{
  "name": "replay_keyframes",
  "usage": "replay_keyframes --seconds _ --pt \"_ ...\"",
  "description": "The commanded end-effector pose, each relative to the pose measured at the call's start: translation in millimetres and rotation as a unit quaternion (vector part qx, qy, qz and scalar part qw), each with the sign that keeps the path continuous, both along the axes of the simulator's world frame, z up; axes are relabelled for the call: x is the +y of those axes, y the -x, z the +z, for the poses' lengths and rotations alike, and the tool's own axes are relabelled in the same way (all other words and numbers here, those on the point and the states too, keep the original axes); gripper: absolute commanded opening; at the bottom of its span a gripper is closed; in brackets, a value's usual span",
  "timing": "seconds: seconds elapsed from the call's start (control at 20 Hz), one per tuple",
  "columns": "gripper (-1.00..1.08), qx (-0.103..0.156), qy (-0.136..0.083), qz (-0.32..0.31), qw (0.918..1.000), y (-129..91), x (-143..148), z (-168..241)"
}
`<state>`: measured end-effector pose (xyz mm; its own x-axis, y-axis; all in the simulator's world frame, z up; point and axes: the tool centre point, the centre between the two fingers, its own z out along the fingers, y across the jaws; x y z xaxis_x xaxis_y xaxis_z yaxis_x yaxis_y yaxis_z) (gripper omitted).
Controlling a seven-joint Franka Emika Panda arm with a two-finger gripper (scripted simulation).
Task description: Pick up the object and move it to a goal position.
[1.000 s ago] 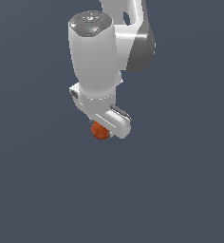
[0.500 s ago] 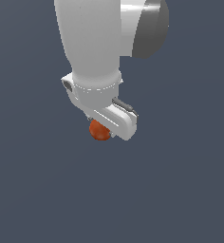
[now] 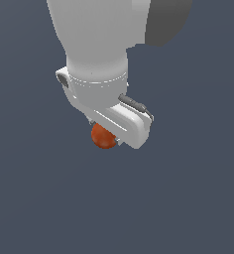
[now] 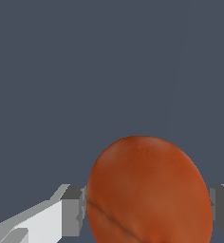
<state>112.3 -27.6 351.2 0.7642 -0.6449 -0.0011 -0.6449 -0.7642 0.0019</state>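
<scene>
The object, a small smooth orange-red ball (image 3: 103, 137), sits under the white gripper (image 3: 107, 135) in the exterior view, partly hidden by the hand's body. In the wrist view the ball (image 4: 149, 192) fills the space between the two grey fingertips (image 4: 74, 210), which press on both of its sides. The gripper is shut on the ball and holds it in the air, with only plain dark background around it.
The arm with the ball has come much closer to the exterior camera and looms larger. The ball stays gripped between the fingers.
</scene>
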Motion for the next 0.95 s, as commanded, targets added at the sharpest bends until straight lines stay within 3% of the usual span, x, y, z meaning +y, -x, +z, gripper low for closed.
replay_keyframes --seconds 0.0,0.9 --pt "-1.0 -0.001 0.0 0.0 1.0 -5.2 0.4 8.5" --pt "-1.0 -0.001 0.0 0.0 1.0 -18.4 1.8 26.1"
